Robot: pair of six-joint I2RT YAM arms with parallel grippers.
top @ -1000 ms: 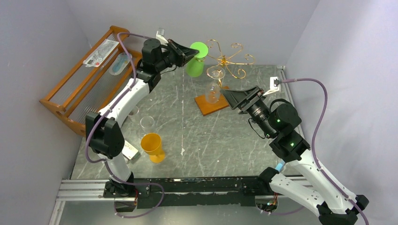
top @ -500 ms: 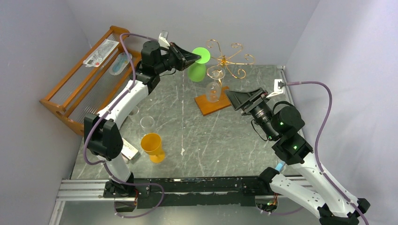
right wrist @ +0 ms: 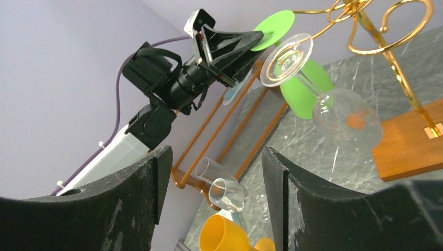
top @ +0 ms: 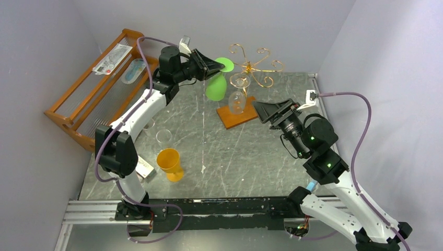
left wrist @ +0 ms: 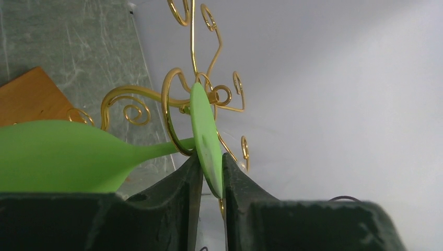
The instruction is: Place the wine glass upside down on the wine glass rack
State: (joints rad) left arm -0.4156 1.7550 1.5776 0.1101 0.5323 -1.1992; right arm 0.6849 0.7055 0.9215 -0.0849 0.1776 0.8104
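Observation:
A green wine glass [top: 216,88] hangs upside down, its stem threaded through a gold loop of the wine glass rack [top: 252,66]. The rack stands on a brown wooden base [top: 230,118]. In the left wrist view the glass's flat foot [left wrist: 206,130] stands between the tips of my left gripper [left wrist: 210,157]. The jaws are slightly parted, with a thin gap on one side of the foot. The bowl [left wrist: 57,154] droops to the left. A clear wine glass [top: 237,99] also hangs on the rack. My right gripper [top: 259,112] hovers open and empty by the base.
An orange-brown slatted shelf [top: 89,94] stands along the left wall. An orange cup [top: 170,163] and a clear glass [top: 163,137] sit near the left arm's base. The right wrist view shows two clear glasses [right wrist: 230,193] beyond its fingers.
My left gripper has carried the green glass right onto the rack's loop and its jaws have loosened. The bowl has swung down. The right arm has drawn slightly back.

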